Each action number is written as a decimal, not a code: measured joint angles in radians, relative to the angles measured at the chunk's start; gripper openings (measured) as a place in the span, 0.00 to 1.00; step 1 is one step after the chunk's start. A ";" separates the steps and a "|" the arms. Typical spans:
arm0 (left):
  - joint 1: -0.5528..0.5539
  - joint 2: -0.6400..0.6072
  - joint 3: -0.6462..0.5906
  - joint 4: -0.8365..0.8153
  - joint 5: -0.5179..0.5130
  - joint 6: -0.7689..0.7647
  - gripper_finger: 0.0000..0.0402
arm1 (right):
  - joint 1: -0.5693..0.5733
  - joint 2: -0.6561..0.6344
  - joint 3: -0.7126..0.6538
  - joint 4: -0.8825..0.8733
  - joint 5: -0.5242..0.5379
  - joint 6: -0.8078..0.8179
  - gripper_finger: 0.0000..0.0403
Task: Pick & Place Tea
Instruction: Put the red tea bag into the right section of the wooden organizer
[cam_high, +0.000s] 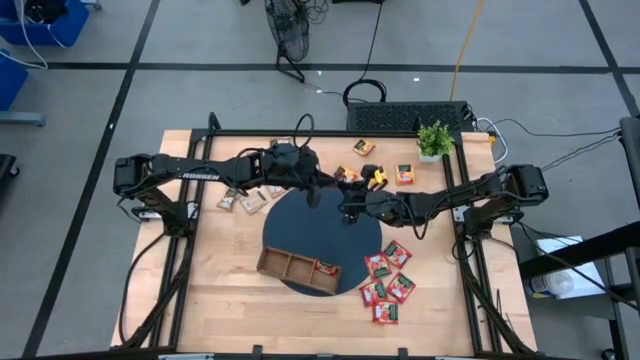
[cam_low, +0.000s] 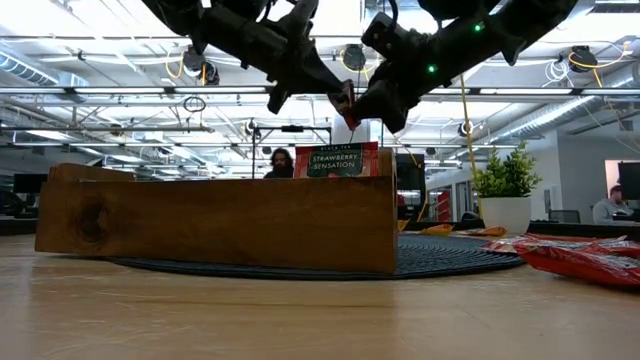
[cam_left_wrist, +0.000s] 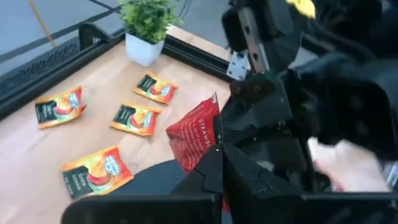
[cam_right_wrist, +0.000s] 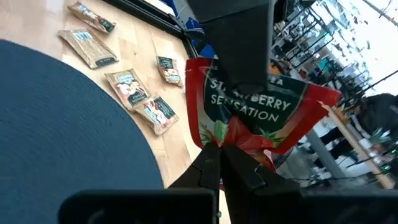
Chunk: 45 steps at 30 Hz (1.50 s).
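Both my grippers meet above the dark round mat (cam_high: 325, 235), because a red tea sachet (cam_right_wrist: 252, 115) passes between them. My right gripper (cam_right_wrist: 225, 148) pinches its lower edge and my left gripper (cam_left_wrist: 219, 152) clamps the other edge.

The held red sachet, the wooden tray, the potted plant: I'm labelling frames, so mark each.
held red sachet (cam_right_wrist: 249, 118): right wrist view, printed face.
wooden tray (cam_low: 230, 225): low view, near side wall.
potted plant (cam_high: 434, 139): high view, leaves.
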 joint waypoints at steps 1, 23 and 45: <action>0.000 -0.011 0.000 -0.023 0.000 0.023 0.01 | 0.001 0.000 -0.001 0.001 -0.003 0.017 0.00; -0.041 -0.195 0.003 -0.338 -0.032 0.453 0.00 | 0.112 -0.037 -0.015 0.036 -0.205 0.307 0.40; -0.446 -0.033 0.134 -0.584 0.107 0.583 0.00 | 0.004 -0.404 -0.226 0.017 -0.155 0.382 0.54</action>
